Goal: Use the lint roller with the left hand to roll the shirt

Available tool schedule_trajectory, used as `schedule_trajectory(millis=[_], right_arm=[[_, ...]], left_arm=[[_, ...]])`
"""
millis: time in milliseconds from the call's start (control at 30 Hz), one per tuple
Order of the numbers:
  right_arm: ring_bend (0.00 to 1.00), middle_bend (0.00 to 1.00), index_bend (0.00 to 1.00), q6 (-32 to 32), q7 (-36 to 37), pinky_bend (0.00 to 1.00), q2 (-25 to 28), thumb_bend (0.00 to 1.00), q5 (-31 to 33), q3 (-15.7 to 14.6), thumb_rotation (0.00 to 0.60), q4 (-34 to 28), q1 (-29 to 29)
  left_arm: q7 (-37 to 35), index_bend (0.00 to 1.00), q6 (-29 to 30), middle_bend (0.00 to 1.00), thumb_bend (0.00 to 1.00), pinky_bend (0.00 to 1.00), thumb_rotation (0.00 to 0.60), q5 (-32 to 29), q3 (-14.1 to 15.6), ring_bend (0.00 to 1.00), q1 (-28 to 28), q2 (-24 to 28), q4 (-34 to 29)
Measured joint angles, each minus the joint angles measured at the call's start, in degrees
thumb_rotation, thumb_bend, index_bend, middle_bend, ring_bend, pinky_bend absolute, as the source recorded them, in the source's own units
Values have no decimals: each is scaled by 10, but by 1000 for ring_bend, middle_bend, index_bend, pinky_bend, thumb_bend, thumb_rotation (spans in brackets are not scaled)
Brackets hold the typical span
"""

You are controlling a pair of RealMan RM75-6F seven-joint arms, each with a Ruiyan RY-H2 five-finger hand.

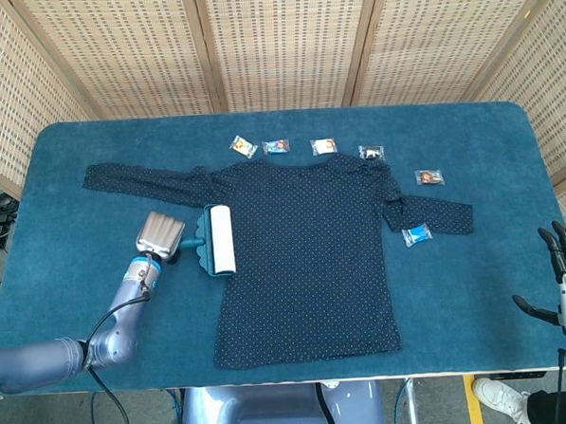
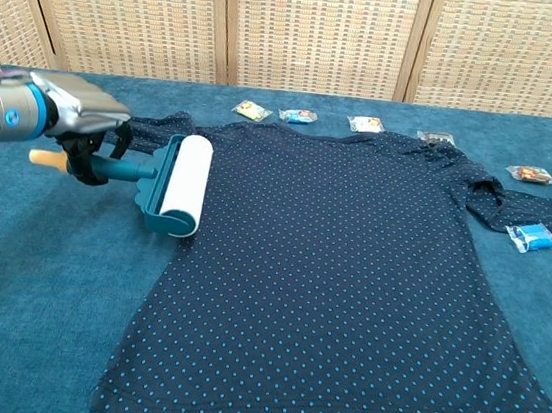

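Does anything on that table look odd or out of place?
A few things stand out. Small snack packets lie scattered along the shirt's collar edge, and a blue packet sits beside the short-looking sleeve, which is far shorter than the other one.
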Motion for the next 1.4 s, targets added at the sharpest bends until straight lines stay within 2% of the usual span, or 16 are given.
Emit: schedule_trajectory(millis=[267,500,733,967,1400], right_arm=[[0,0,0,0,15,0,2,88,0,1,600,3,-1],[0,0,0,2,21,0,2,87,-3,0,600,5,-1],[0,0,0,-2,33,0,2,88,3,3,600,9,-1],[0,0,0,-9,51,0,3,87,11,6,600,19,0],[0,0,0,-17,83,0,2,88,17,8,600,35,0]], left_arm=[[72,890,23,849,895,705,600,-52,6,762,-55,71,-95],[75,892,10,849,894,705,600,-44,16,762,-72,86,-112],[82,892,0,849,894,705,600,-18,31,762,-90,64,-94],[116,893,-5,849,894,705,600,-79,44,762,-129,33,-67],[176,894,4,849,894,705,600,-187,62,762,-196,8,-63]])
